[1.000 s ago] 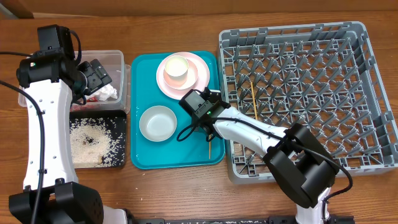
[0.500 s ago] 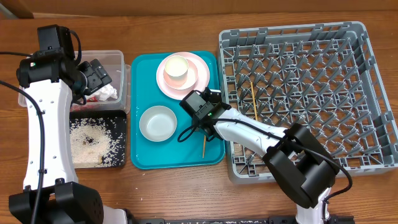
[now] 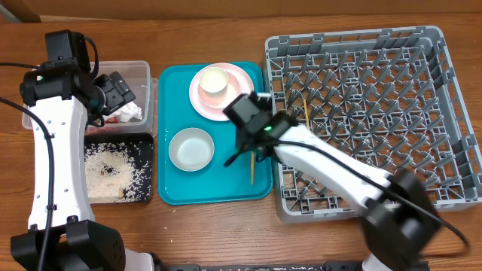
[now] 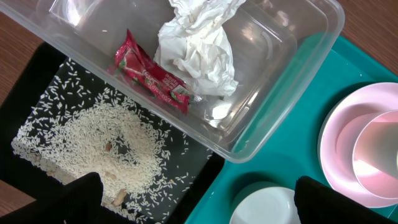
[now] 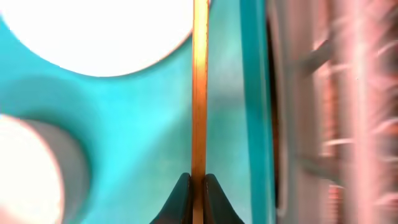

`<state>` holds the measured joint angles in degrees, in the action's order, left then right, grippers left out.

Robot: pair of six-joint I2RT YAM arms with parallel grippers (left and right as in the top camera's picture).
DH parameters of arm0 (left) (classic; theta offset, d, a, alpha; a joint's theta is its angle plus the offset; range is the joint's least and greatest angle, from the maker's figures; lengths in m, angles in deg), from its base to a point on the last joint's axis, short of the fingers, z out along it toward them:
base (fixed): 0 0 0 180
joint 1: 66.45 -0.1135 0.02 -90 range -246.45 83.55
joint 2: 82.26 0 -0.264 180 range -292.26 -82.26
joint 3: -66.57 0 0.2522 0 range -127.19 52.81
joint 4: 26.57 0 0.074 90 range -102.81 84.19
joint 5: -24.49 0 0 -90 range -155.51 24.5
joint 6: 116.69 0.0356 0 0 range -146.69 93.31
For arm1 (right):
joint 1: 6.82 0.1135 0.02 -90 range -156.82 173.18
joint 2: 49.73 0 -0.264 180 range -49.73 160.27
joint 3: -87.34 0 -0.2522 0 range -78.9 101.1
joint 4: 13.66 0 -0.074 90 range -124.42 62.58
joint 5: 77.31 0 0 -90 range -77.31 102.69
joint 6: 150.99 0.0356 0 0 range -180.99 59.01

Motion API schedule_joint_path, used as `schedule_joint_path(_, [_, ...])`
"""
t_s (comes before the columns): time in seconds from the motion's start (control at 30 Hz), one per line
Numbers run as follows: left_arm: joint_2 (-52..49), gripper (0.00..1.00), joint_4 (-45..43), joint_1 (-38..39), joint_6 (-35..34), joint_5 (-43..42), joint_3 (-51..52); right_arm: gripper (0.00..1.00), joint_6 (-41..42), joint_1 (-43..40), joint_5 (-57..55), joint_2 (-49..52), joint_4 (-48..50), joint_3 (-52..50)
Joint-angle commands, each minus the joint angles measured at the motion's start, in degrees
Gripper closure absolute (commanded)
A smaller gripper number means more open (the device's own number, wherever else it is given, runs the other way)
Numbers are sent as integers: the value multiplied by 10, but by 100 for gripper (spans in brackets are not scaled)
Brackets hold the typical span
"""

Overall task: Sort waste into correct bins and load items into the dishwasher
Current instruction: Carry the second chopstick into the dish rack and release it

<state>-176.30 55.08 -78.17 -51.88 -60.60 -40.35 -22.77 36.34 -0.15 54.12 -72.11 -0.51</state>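
- Brown wooden table [image 3: 226,226] beneath everything.
- One wooden chopstick [image 5: 199,93] pinched partway along by the right gripper [image 5: 198,182], fingertips pressed together on it; over the right side of the teal tray [image 3: 169,192], just beside the grey dish rack [image 3: 452,150].
- Second chopstick [image 3: 306,117] lying among the rack's pegs.
- On the teal tray: white bowl [image 3: 190,148] left of the held chopstick; small white cup [image 3: 213,81] sitting on the pink plate [image 3: 242,92].
- Left gripper [image 3: 117,90] above the clear tub [image 4: 280,81], fingers [image 4: 68,199] spread wide, holding nothing.
- Inside the tub: crumpled napkin [image 4: 199,50] and red sauce packet [image 4: 152,73], touching.
- Inside the black tray [image 4: 193,180]: loose rice [image 4: 112,149].
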Motion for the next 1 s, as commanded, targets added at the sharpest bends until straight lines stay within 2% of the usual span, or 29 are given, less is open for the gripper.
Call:
schedule_joint_path(0.0, [-2,0,-1,1,-8,-3,-13,96,-61,-23,-6,-83,-20,20])
schedule_joint_path(0.2, [-2,0,-1,1,-8,-3,-13,96,-129,-64,-49,-143,-80,20])
schedule_joint_path(0.37, [-2,0,-1,1,-8,-3,-13,96,-208,-111,-52,-141,-131,19])
schedule_joint_path(0.67, [-2,0,-1,1,-8,-3,-13,96,-210,-166,-51,-140,-153,0])
schedule_joint_path(0.97, [-2,0,-1,1,-8,-3,-13,96,-222,-168,-51,-140,-132,-25])
